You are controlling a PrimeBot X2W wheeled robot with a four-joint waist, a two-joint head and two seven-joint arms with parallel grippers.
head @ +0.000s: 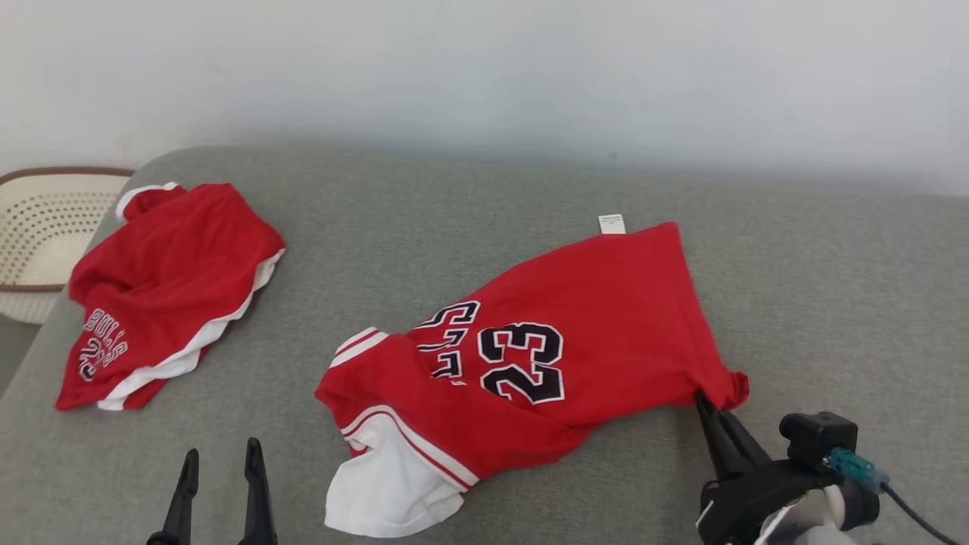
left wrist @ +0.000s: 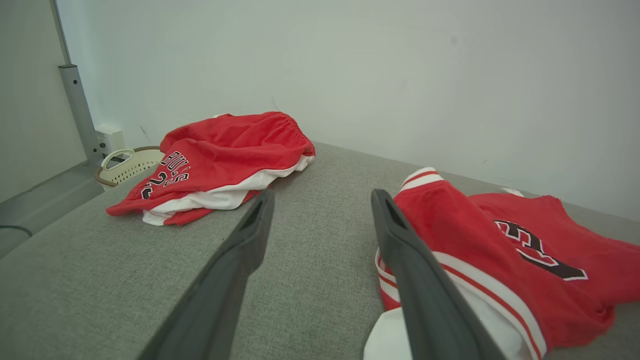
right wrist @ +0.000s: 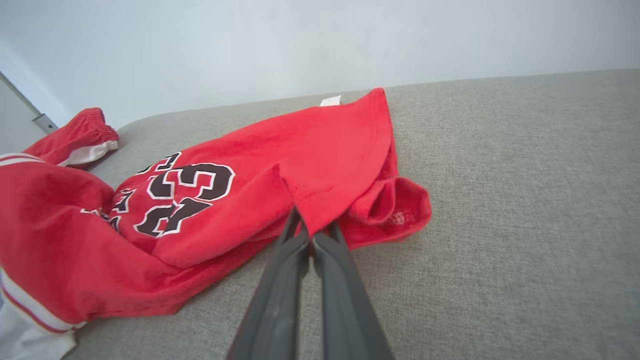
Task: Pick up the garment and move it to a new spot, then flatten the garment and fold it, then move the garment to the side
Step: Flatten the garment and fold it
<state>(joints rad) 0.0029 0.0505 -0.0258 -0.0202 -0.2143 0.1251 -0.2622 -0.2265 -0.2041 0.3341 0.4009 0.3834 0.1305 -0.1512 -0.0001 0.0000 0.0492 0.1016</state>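
A red jersey, the garment [head: 545, 356] with a black "23" and white trim, lies crumpled in the middle of the grey cushion [head: 469, 219]. My right gripper [head: 702, 400] is shut on the garment's near right corner; the right wrist view shows its fingers [right wrist: 312, 230] pinching a fold of red cloth [right wrist: 320, 165]. At the lower left my left gripper [head: 221, 458] stands open, left of the garment's white hem and apart from it. In the left wrist view its fingers [left wrist: 320, 200] frame bare cushion, the garment [left wrist: 500, 250] just to their right.
Red shorts [head: 163, 288] with white trim lie bunched at the cushion's far left [left wrist: 220, 155]. Off the left edge stands a white perforated basket [head: 38, 235]. A pale wall runs behind. Bare cushion stretches to the right and along the front.
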